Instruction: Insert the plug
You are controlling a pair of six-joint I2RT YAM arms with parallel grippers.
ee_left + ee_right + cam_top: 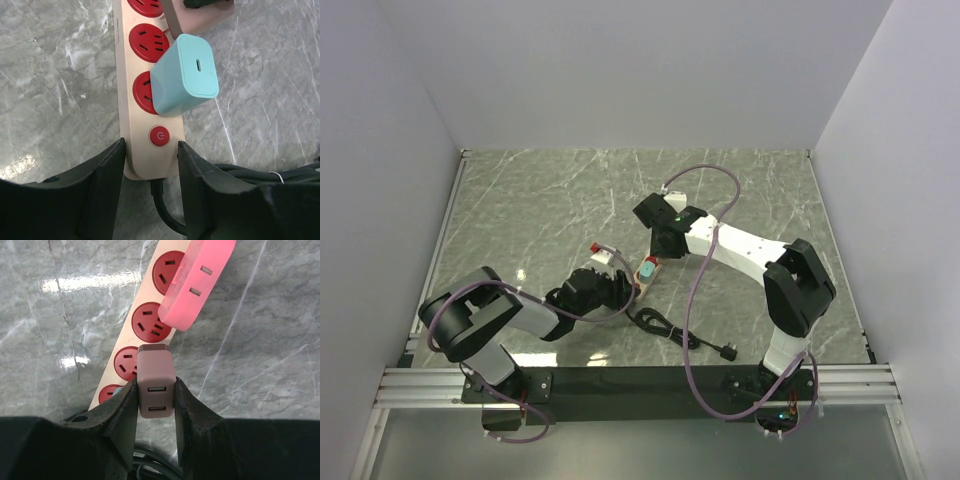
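Looking from the top cam: L gripper (628, 286) lay low on the marble table (540, 200) at the near end of the power strip (642, 284). R gripper (660, 250) pointed down over the strip's far part. Teal charger (648, 268) sat btwn the two. Black cord (665, 328) trailed from the strip's near end twd the bases.

L wrist cam: L gripper's fingers (107, 170) stood one each side of the strip's switch end, jaws narrow and pressed to its edges by the look. Red switch (159, 136) sat just ahead, w/ the teal charger plugged in next to it. Mauve charger (200, 17) showed at the top edge.

R wrist cam: R gripper (156, 392) clamped the mauve charger, i.e. the plug to insert, jaws narrow on its sides, 2 USB ports facing the cam. It hung over a red socket (131, 363), just beside the tilted pink plug (197, 280). Prongs were hidden, so couldn't tell if seated.
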